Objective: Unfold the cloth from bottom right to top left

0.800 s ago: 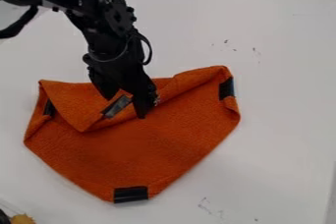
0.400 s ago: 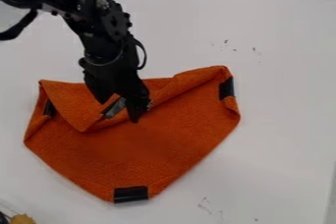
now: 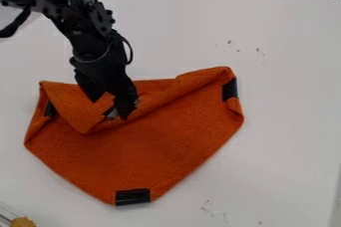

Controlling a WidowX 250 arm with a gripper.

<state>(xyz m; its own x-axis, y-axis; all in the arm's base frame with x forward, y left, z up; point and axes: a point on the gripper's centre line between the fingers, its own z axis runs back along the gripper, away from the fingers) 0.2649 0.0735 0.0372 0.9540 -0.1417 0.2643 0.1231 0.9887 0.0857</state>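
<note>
The black gripper [image 3: 108, 107] hangs over the upper left part of the orange cloth [image 3: 140, 146], its two fingers apart with orange fabric visible between them. The cloth lies on the white table with its upper edge folded over, the flap forming a point at the left. Black patches mark the cloth at its left side, right corner and bottom corner; another one by the flap's edge is partly hidden behind the right finger. Whether the fingertips touch the cloth I cannot tell.
The white table [image 3: 279, 96] surrounds the cloth. At the bottom left corner lies a yellowish-brown knobbly object [image 3: 23, 222] beside a dark item. Dark objects stand beyond the table's edge at the top right.
My gripper has moved left across the upper part of the cloth, now covering more of the black patch by the flap. The cloth has not visibly moved.
</note>
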